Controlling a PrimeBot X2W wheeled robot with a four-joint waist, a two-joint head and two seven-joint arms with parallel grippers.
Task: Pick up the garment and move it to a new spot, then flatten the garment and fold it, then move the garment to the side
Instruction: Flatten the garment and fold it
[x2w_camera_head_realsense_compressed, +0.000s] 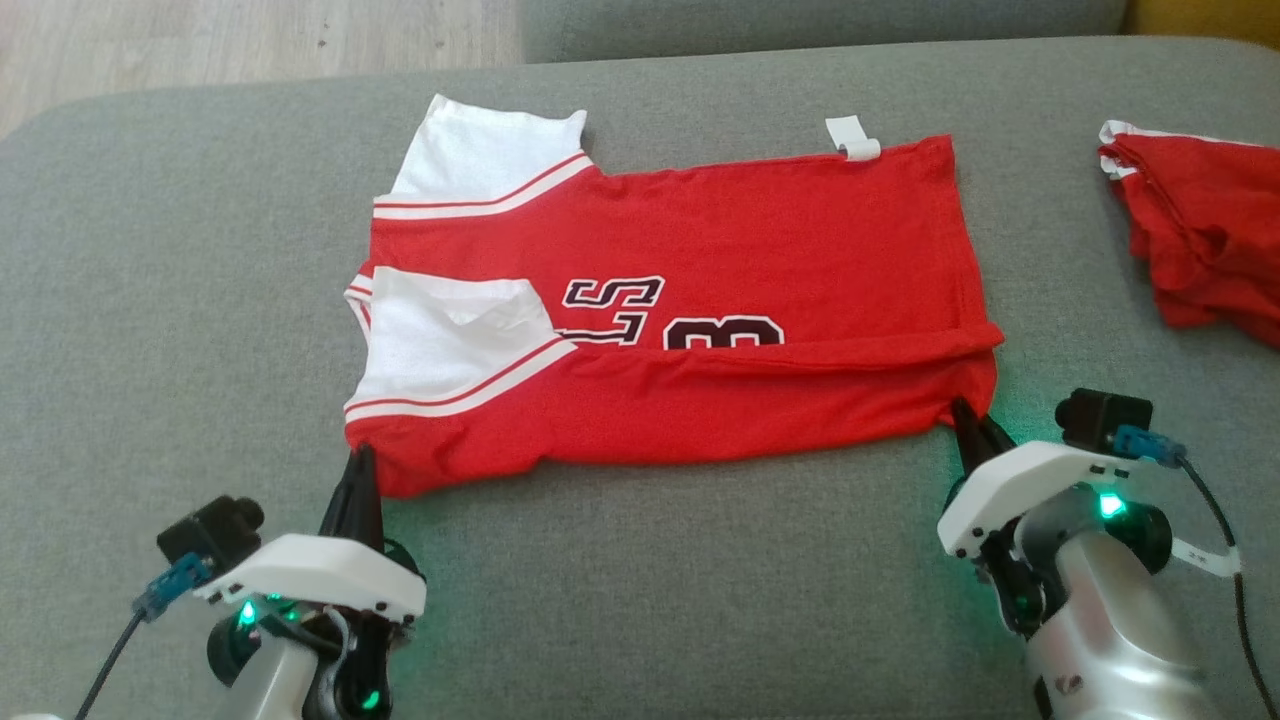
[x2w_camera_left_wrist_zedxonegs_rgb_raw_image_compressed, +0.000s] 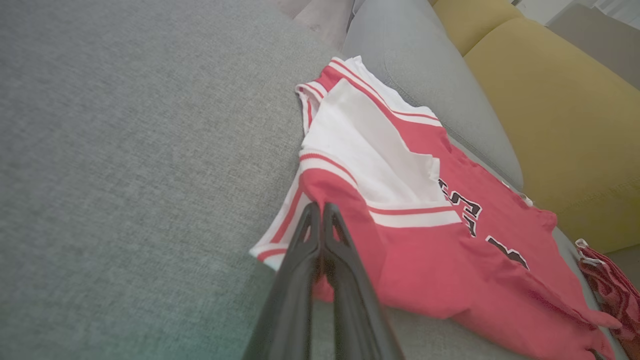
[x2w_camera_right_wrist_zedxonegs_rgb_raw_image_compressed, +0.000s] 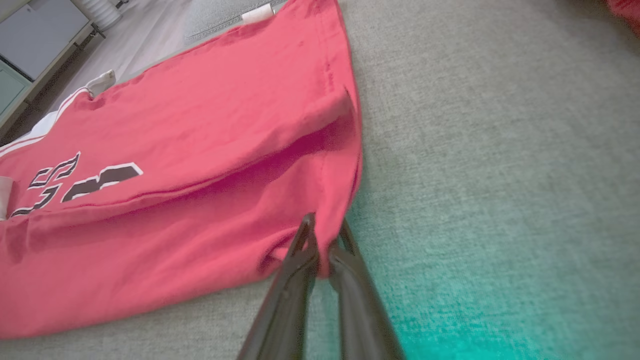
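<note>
Fold step in hand. Red jersey (x2w_camera_head_realsense_compressed: 760, 230) lies flat mid-cushion (x2w_camera_head_realsense_compressed: 150, 300). Left gripper (x2w_camera_head_realsense_compressed: 360, 458) and right gripper (x2w_camera_head_realsense_compressed: 963, 408) each pinch a jersey corner (cushion's front side). Next, probably: open both grippers and let go of the corners.

the jersey (x2w_camera_head_realsense_compressed: 750, 230) has its black lettering (x2w_camera_head_realsense_compressed: 615, 296) half hidden under a folded flap (x2w_camera_head_realsense_compressed: 750, 410) and a white sleeve (x2w_camera_head_realsense_compressed: 440, 340); a second red garment (x2w_camera_head_realsense_compressed: 1200, 230) is cut off by the head view's right edge.
</note>
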